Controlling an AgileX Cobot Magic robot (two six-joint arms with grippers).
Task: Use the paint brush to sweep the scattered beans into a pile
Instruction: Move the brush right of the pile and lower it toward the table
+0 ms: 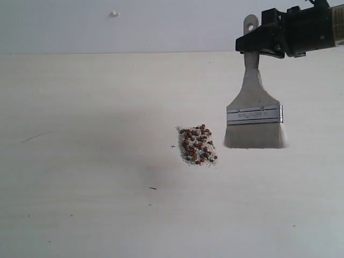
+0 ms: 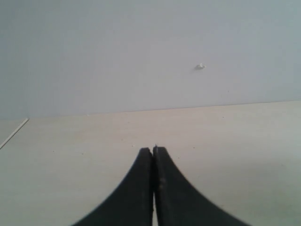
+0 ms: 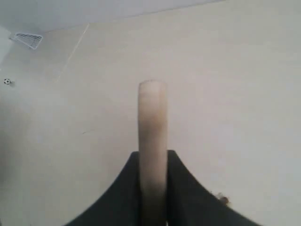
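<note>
Right end effector [image 1: 251, 46] clamps the paint brush [image 1: 253, 115] upright, bristles pointing down, beside the pile [image 1: 198, 145].

Left claw [image 2: 153, 149] and right claw [image 3: 153, 153] are black.

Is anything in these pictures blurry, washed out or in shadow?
Exterior view: flat pale light, paint brush and pile sharp, faint grey shadow on the table left of the pile. Right wrist view: the brush handle near the lens blurs. Left wrist view: the shut left pincer is dark, soft-edged.
</note>
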